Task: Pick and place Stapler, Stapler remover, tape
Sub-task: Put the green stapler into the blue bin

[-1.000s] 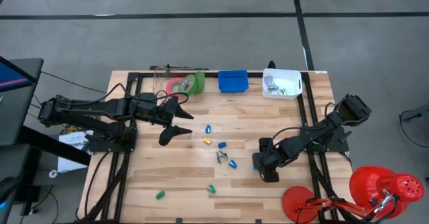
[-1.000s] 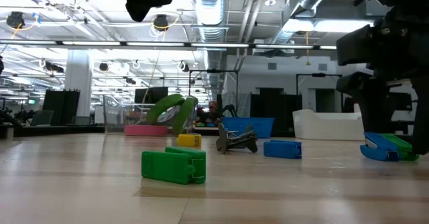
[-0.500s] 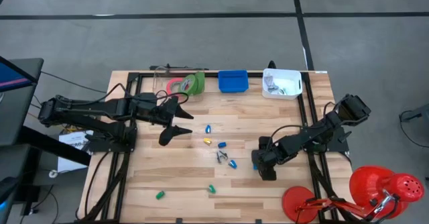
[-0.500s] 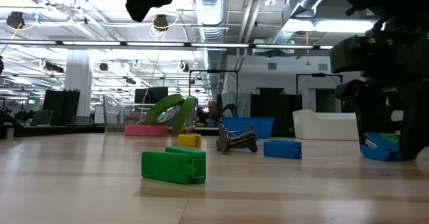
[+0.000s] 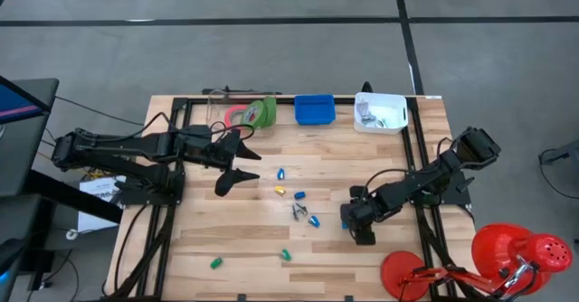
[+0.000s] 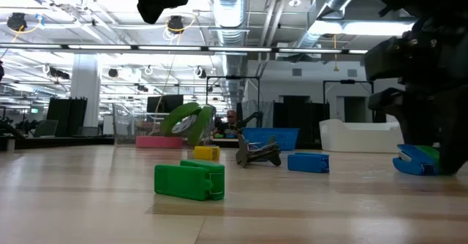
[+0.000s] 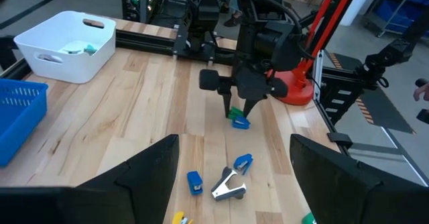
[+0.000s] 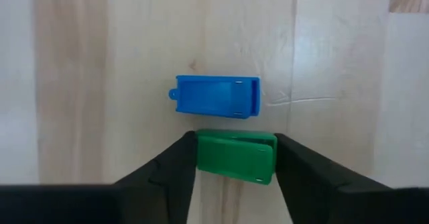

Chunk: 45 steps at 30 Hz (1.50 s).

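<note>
My right gripper point(image 8: 236, 184) points down at the table's right middle, shut on a small green stapler point(image 8: 236, 157) that lies beside a blue one point(image 8: 216, 96). The left wrist view shows this pair point(image 7: 238, 119) under that gripper. The metal stapler remover point(image 5: 298, 212) point(image 6: 257, 153) lies flat mid-table. The pink and green tape rolls point(image 5: 251, 114) sit at the far edge, and a green roll point(image 6: 186, 120) leans up over the flat pink one. My left gripper point(image 5: 237, 164) hangs open, raised over the table's left-middle. My right gripper pinches the green stapler by its two short ends point(image 8: 201, 155) between its two fingers point(image 8: 175, 174). The fingers come from above, pointing down, set along the stapler's length. The stapler lies flat on the table, next to the blue one.
More small staplers are scattered about: blue point(image 5: 280, 172), yellow point(image 5: 280, 191), blue point(image 5: 299, 194), blue point(image 5: 314, 221), green point(image 5: 286, 254), green point(image 5: 216, 263). A blue bin point(image 5: 314, 109) and a white bin point(image 5: 380, 112) stand at the far edge. A red lamp point(image 5: 507, 257) stands at the near right corner.
My right gripper has sunk a little over the blue and green staplers. Its fingers have drawn closer together around the green one. The left arm has kept still.
</note>
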{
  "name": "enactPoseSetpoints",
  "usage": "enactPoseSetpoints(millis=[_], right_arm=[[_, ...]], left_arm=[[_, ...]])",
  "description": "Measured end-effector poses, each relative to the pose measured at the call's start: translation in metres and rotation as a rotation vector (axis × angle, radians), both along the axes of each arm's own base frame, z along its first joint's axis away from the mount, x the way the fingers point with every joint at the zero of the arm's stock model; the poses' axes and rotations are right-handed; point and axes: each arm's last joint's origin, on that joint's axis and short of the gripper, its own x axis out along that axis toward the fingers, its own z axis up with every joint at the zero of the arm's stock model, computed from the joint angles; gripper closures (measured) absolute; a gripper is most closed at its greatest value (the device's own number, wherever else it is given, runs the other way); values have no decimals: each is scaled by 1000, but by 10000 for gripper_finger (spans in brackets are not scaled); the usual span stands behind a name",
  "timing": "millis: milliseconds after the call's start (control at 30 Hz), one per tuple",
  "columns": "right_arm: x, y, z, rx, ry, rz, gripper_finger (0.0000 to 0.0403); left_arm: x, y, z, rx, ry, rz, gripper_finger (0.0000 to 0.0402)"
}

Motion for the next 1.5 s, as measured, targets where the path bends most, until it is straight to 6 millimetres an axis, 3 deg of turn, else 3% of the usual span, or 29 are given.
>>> enactPoseSetpoints(millis=[133, 467, 667, 800, 1200, 1500], right_arm=[[0, 1, 0, 8, 1, 3, 250], [0, -1, 2, 26, 10, -21, 223], [9, -5, 13, 19, 14, -34, 252], [19, -10, 24, 16, 4, -54, 250], [47, -40, 52, -13, -60, -51, 247], [70, -82, 77, -136, -150, -55, 237]], left_arm=[[0, 0, 0, 0, -2, 0, 128], [0, 0, 1, 0, -10, 0, 128], [1, 0, 1, 0, -16, 0, 128], [1, 0, 3, 0, -29, 0, 128], [1, 0, 4, 1, -44, 0, 128], [2, 0, 5, -2, -59, 1, 128]])
